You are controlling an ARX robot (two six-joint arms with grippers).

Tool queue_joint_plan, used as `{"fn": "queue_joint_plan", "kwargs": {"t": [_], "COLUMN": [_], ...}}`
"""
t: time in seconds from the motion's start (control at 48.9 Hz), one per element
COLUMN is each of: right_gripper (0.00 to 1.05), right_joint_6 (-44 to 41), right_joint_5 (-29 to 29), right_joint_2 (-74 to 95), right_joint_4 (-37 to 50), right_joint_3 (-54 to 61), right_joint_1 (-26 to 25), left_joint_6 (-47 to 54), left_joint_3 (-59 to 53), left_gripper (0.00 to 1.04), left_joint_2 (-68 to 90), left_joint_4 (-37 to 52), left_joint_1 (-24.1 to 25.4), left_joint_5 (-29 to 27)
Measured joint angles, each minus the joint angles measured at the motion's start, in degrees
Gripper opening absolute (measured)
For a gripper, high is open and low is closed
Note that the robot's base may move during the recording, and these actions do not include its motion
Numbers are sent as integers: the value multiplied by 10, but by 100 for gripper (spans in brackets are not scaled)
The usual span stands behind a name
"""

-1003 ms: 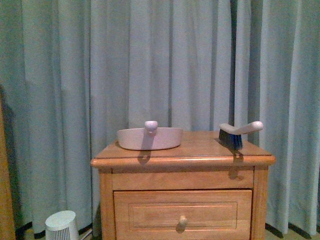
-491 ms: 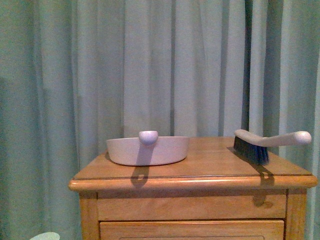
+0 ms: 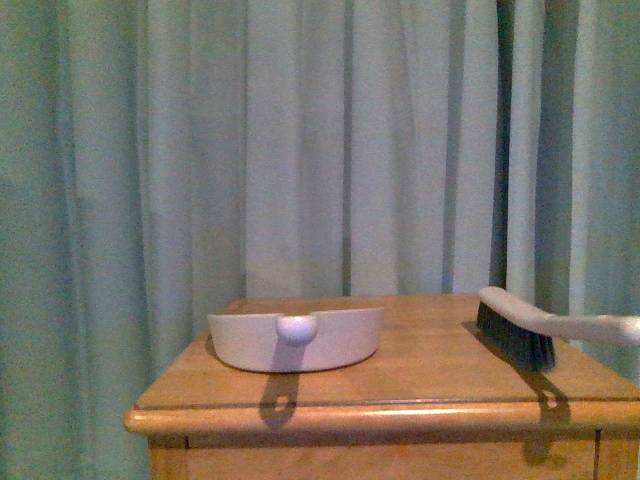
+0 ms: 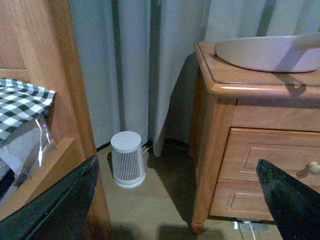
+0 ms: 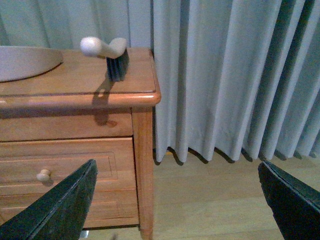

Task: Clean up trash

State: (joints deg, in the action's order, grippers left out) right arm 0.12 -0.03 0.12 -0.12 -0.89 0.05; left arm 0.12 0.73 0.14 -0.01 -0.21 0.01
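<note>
1. The left gripper point(image 4: 177, 165) is seen spread wide. Its two dark fingers point(image 4: 60, 205) are set far apart and nothing is held between them. It is held low, beside the left front corner of the wooden nightstand point(image 4: 225, 100).
2. The right gripper point(image 5: 176, 167) is likewise spread wide and empty. It is held low by the nightstand's right front corner, with the wooden floor point(image 5: 210, 200) seen past it.
3. The trash is not made out in any of the three views, so its place cannot be told.
4. A pinkish-beige dustpan point(image 3: 295, 340) is set on the nightstand's top, toward the left. Its rounded handle stub is turned to the front edge, and its inside is hidden by its wall.
5. A brush point(image 3: 515, 335) is stood on its dark bristles toward the right of the top, well apart from the dustpan. Its pale handle is pointed to the right.
6. A pale grey-green curtain point(image 3: 300, 150) is hung behind the nightstand.
7. A small white ribbed appliance point(image 4: 128, 160) is stood on the floor by the curtain, left of the nightstand.
8. A black-and-white checked cloth point(image 4: 20, 105) is seen at the edge of the left wrist view.
</note>
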Motion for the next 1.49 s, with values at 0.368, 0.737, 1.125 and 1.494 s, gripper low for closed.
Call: {"fn": "queue_joint_plan", "kwargs": {"t": [0.368,0.737,1.125,1.494], "right_gripper": [97,97,97,97], "right_joint_6": [0,0,0,0], "right_joint_5": [0,0,0,0], "right_joint_2": [0,0,0,0], "right_joint_4": [0,0,0,0], "right_joint_3": [0,0,0,0], "right_joint_1": [0,0,0,0], "left_joint_6": [0,-40,-10,-50], "left_joint_3": [0,41,504,765], "left_gripper": [97,97,97,97], "left_joint_2": [0,151,756,961], "left_joint_4": [0,36,34,-125], "left_joint_1": [0,6,-82,-204], "left_joint_5": [0,11,-96,-137]}}
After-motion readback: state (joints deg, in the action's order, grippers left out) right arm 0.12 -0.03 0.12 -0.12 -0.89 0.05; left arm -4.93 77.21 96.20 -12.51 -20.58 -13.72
